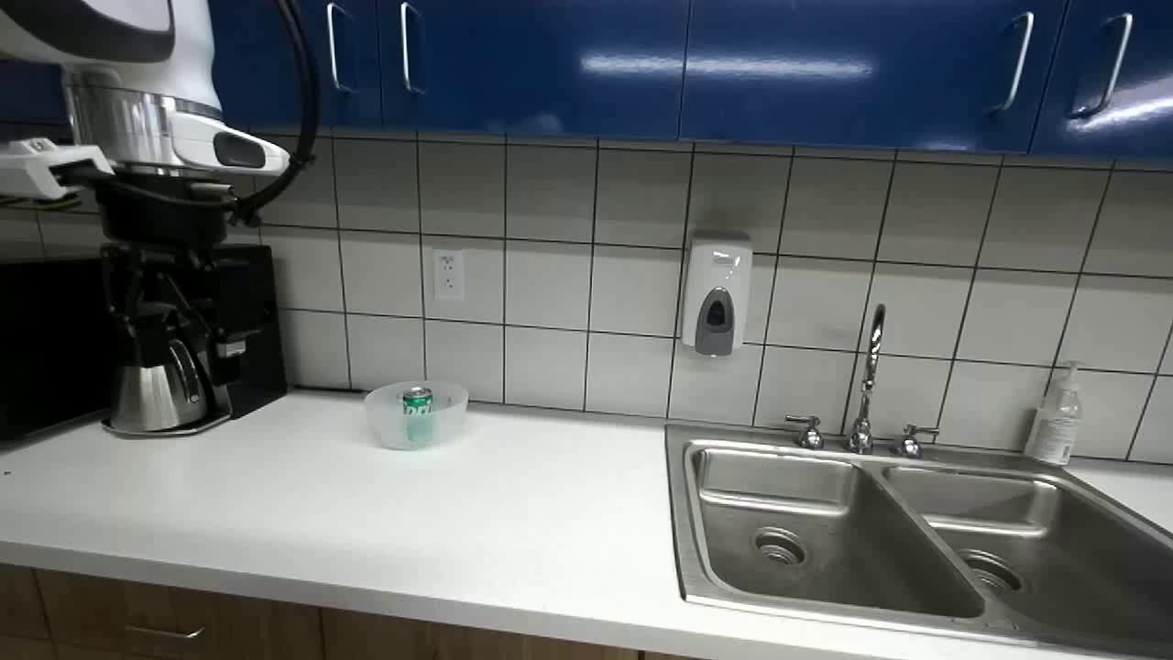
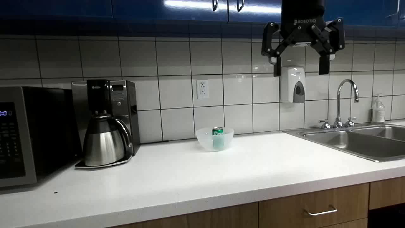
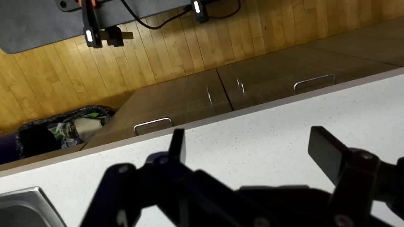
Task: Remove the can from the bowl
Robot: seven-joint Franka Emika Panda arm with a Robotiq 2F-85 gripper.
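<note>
wall (image 2: 240, 88): tiled, close behind the bowl (image 2: 205, 139) in both exterior views. Reach too deep and the tool (image 2: 300, 74) could clip it.
tabletop (image 2: 190, 177): looks smooth; a sideways bump would probably slide the bowl.
coffee maker (image 2: 106, 123): left of frame, well apart from the bowl. Low swing that way could hit it.
tool: spread wide, holding nothing, upper right in an exterior view, high over the tabletop. Reads as pre-approach. Neither can (image 2: 217, 131) nor bowl shows in the wrist view, so steering down on that alone risks a miss.
bowl: mid-frame, translucent, edge hard to judge. Landing on the rim would likely tip or drag it.
can: upright inside the bowl, top about level with the rim. Fingers (image 2: 277, 67) must fit between can and bowl wall. Shallow pinch: likely slip. Off-centre close: can topples, or bowl gets pinched and comes up too.
</note>
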